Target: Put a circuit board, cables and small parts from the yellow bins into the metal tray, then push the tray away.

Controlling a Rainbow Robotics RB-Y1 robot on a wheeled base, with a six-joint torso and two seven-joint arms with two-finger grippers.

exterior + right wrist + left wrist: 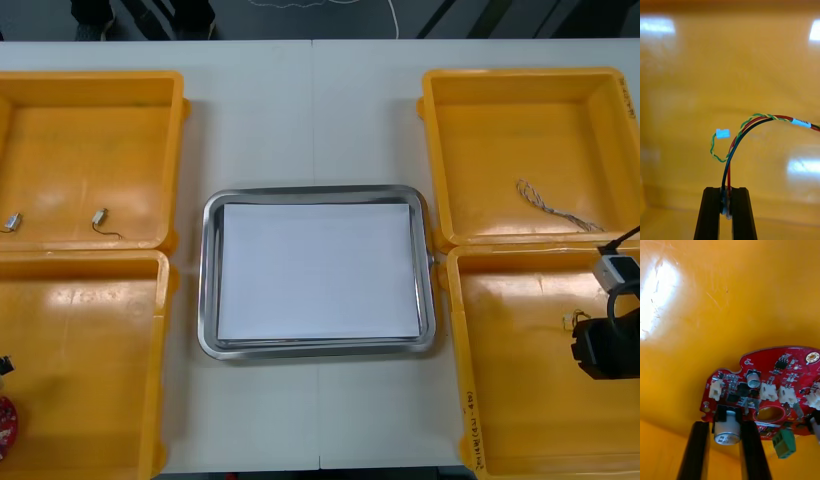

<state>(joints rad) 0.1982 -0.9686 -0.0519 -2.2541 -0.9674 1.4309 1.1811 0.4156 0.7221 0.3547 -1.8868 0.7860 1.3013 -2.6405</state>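
Picking is my step now. My right gripper (726, 193) is pinched on a cable (729, 161) over the near right bin (520, 400). My left gripper (725, 425) is clamped on the circuit board (767, 363) in the near left bin (90, 380). Next I must lift both over the bin walls into the roomy tray (208, 300).

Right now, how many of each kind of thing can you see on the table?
Yellow bins: 4
Metal tray: 1
Circuit board: 1, in the left tool
Cables: 2, one in the right tool
Small metal parts: 2
Total: 10
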